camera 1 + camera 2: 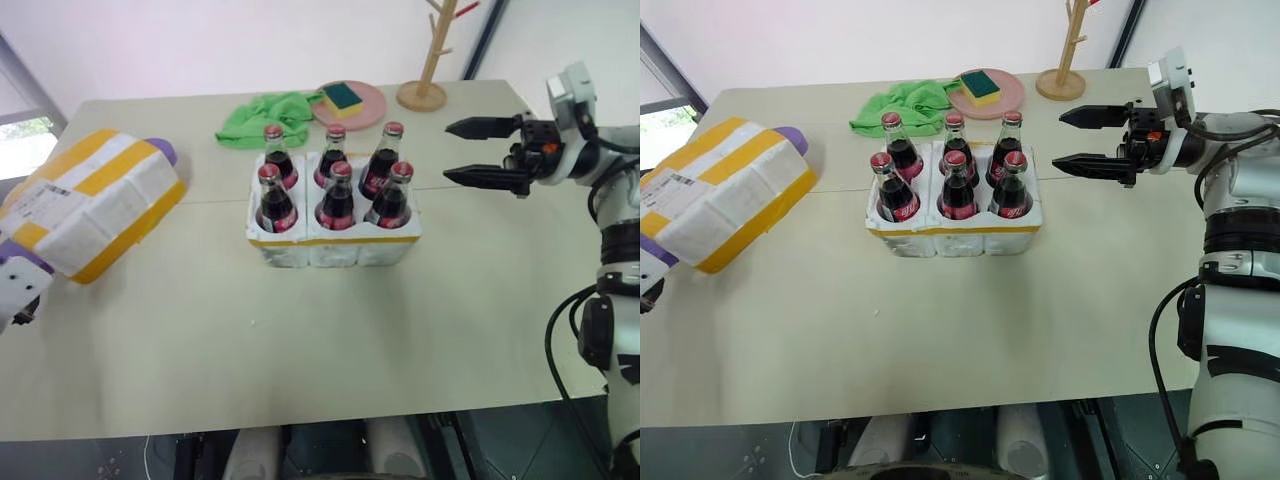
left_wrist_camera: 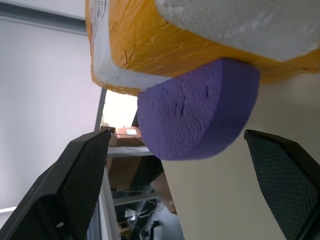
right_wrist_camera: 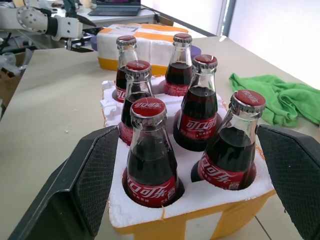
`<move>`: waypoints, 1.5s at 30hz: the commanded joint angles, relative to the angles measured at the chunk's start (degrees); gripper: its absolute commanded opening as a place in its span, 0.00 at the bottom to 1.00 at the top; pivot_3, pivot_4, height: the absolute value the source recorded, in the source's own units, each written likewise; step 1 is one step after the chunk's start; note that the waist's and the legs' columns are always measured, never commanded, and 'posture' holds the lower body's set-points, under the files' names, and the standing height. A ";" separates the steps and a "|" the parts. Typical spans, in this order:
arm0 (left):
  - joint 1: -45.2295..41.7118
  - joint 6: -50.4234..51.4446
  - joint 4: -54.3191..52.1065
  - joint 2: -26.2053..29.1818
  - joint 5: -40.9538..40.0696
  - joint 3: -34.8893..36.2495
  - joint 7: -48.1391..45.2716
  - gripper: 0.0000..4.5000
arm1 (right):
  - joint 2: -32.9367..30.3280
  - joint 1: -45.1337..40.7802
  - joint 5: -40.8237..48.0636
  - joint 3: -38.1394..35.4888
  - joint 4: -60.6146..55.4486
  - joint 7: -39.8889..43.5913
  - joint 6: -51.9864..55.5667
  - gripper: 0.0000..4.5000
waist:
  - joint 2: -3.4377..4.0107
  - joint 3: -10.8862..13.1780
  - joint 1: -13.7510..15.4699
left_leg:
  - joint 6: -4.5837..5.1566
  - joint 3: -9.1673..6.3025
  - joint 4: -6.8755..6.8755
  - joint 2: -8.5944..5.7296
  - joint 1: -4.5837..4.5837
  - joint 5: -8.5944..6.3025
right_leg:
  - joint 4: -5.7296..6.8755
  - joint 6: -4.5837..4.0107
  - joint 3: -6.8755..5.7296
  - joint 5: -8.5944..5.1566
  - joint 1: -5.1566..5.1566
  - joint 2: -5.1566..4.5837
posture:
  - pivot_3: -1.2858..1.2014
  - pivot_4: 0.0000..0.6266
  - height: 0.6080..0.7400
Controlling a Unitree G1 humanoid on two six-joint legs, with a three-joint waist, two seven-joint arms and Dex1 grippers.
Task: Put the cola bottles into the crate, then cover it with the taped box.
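The surface (image 1: 300,340), a pale tabletop in a bright room with white walls and a window at the left, carries everything, and most of it lies bare in front. On its left side sits the box (image 1: 95,200), white foam with wide yellow stripes and a shipping label, with a purple foam block (image 2: 197,117) stuck to each end. Being foam it should be light and stiff but easily dented or crumbled, and it looks too bulky for one gripper, so a two-sided hold on opposite walls (away from the slick tape if possible) seems best. The crate (image 1: 335,245) stands in the middle, well apart from the box, with all six bottles (image 3: 150,160) upright in their wells; the glass is fragile and the red caps stand above the rim, so the box would need to come down level over them. Behind the crate lie a green cloth (image 1: 265,118), a pink plate (image 1: 365,108) with a sponge on it, and a wooden stand (image 1: 425,90). The left gripper (image 2: 185,200) has its jaws spread just beside one purple block, holding nothing. The right gripper (image 1: 485,153) hovers right of the crate, jaws spread, empty.
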 commanded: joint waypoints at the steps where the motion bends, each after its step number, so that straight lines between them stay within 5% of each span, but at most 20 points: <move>1: -2.73 -1.78 2.36 0.99 2.63 -1.66 1.16 1.00 | -0.59 -0.11 1.49 -2.12 -2.50 -0.52 0.60 0.99 | 0.00 0.00 0.00 | 0.00 0.00 0.01 0.00 0.02 0.00 | 0.05 0.00 0.00 0.00 0.00 0.00 | 0.52 0.24 1.00; 32: -21.86 4.39 16.78 -5.06 10.90 -15.28 9.85 1.00 | -0.93 2.41 2.72 -3.19 -6.54 -2.91 2.36 0.99 | -0.02 -0.02 0.17 | -0.05 -0.05 0.29 0.02 0.14 0.05 | 0.72 0.00 0.01 0.00 -0.01 0.04 | 0.52 0.24 1.00; 41: -23.31 5.02 19.62 -4.59 11.36 -16.26 10.65 0.10 | -1.16 2.60 2.72 -3.62 -7.30 -3.07 2.81 1.00 | 0.00 -0.03 0.09 | -0.04 -0.05 0.30 0.01 0.19 0.05 | 0.77 0.00 0.03 0.00 0.01 0.05 | 0.52 0.24 1.00; 45: -22.29 4.79 18.35 -3.46 11.11 -15.07 11.37 0.10 | -1.89 2.22 2.52 -3.81 -6.99 -2.87 3.05 1.00 | 0.00 -0.03 0.02 | -0.04 -0.05 0.29 0.01 0.20 0.05 | 0.77 0.00 0.05 0.00 0.01 0.04 | 0.52 0.24 1.00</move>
